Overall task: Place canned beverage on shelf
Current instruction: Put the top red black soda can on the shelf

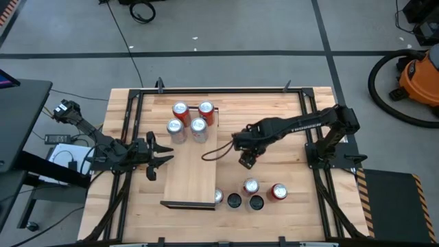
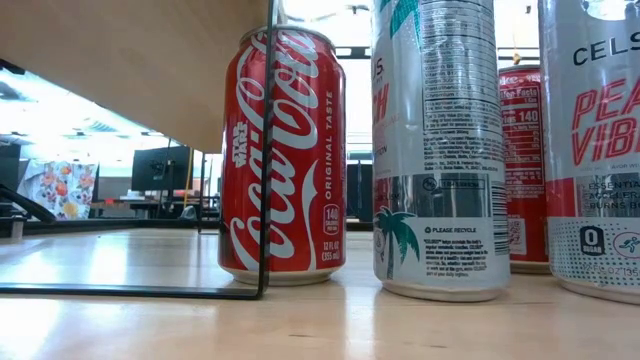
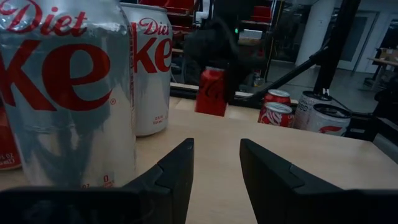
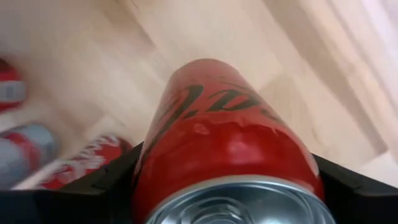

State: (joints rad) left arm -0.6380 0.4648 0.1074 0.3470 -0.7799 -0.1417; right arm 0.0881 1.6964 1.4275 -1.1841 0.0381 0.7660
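The shelf [image 1: 192, 171] is a long pale board standing on the table between the arms. Several cans [image 1: 188, 118] stand upright on its far end, and two silver Diet Coke cans [image 3: 62, 93] show close by in the left wrist view. My right gripper [image 1: 247, 159] hovers just off the shelf's right edge, pointing down, shut on a red can [image 4: 224, 124]. That can also shows far off in the left wrist view [image 3: 211, 92]. My left gripper [image 1: 159, 154] waits level at the shelf's left edge, only partly open, with nothing between its fingers [image 3: 180, 168]. My right gripper pinches the red can's side wall just under its top rim [image 4: 152, 177], one finger on each side. The fingers come from above and point down. The can hangs upright below them, lifted clear of the table and the shelf.
Several more cans [image 1: 250, 186] stand on the table near the shelf's near right corner. The low view shows a Coca-Cola can [image 2: 283, 150], tall cans [image 2: 435, 150] and the shelf's thin wire leg [image 2: 268, 150]. The shelf's middle and near part are bare board.
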